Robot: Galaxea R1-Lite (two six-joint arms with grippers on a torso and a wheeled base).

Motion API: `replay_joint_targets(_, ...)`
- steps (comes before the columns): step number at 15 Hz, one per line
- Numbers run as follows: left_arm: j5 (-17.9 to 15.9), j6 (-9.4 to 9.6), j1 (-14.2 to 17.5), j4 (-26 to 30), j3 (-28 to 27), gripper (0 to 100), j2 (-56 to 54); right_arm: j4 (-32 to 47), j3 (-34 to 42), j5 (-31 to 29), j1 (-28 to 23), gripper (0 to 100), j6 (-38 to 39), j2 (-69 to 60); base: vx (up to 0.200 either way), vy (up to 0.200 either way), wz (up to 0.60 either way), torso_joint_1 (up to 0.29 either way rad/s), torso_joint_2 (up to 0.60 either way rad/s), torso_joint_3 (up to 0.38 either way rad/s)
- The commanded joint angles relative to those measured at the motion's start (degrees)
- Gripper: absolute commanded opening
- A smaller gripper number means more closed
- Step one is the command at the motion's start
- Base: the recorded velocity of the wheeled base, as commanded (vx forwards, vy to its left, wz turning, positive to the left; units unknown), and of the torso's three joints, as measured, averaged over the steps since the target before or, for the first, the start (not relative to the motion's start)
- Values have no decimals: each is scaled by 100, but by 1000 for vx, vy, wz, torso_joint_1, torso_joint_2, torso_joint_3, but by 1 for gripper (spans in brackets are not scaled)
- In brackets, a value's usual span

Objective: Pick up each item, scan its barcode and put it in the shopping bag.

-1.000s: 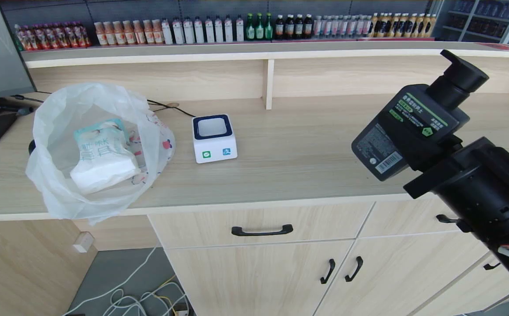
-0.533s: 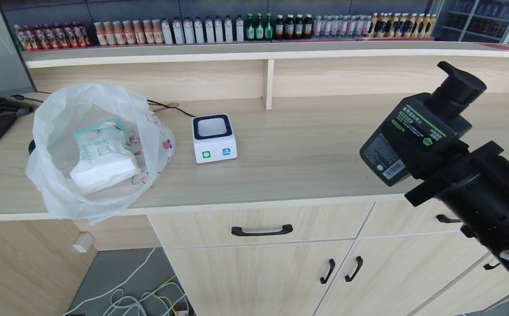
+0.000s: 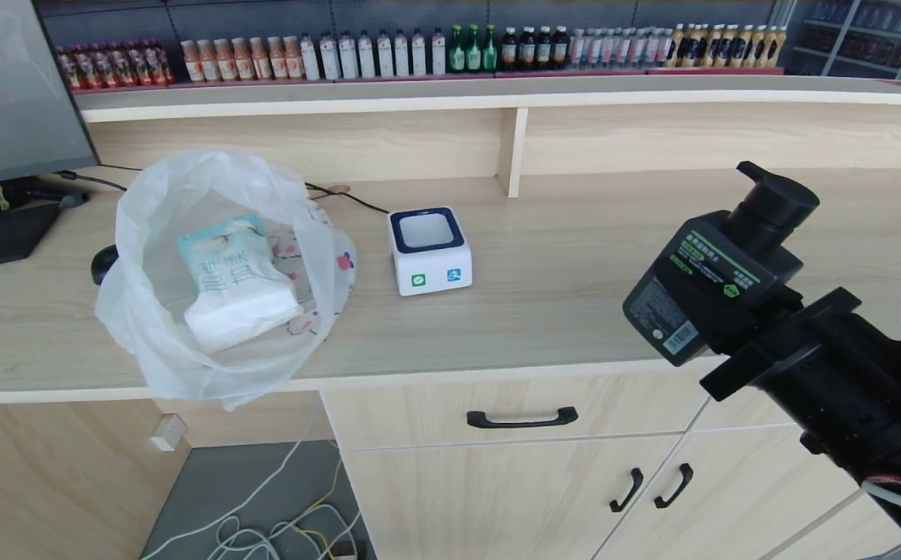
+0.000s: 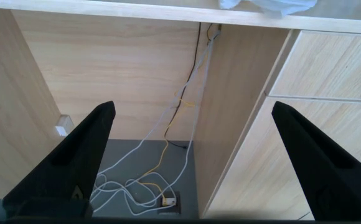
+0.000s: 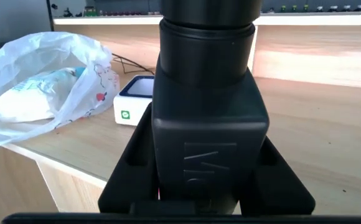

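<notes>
While clamped across its flat sides in the right tool [image 3: 765, 323], tilted in the air near the bench's [image 3: 574, 257] front edge, treat the bottle [image 3: 710, 292] as stiff, slick black plastic, probably liquid-heavy. Grip the squared body, never the round pump head [image 3: 777, 204]. Note the left tool [image 4: 193, 124] low down, spread apart on nothing.

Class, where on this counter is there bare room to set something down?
Bare countertop lies between the scanner and the black pump bottle in the right gripper. Crowded at left: the shopping bag holding a tissue pack.
</notes>
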Motion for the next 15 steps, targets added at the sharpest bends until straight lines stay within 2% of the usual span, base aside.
replay_joint_targets(1,0,1,0,-1,0,100,-2,-12,-163,-1,-20,0,-8,122,0,200,0,-7,2,2)
replay_joint_targets(3,0,-8,0,-1,0,100,-2,-12,-93,-45,-20,0,-8,95,0,200,0,0,2,7)
replay_joint_targets(5,0,-8,0,-1,0,100,-2,-12,-14,-713,6,0,1,-45,0,200,0,-7,-2,0)
replay_joint_targets(7,0,-8,0,-1,0,100,-2,-12,179,-766,41,0,36,-177,0,200,0,0,2,0)
replay_joint_targets(12,0,-8,-9,-10,0,100,-2,-12,-146,-766,41,0,27,-19,0,200,0,-3,1,2)
replay_joint_targets(13,0,45,-9,-10,0,100,-2,-12,-242,-766,32,0,18,104,0,200,0,-2,2,7)
replay_joint_targets(15,0,54,0,-10,0,100,-2,-12,-638,-766,32,0,1,333,0,0,0,0,0,0)
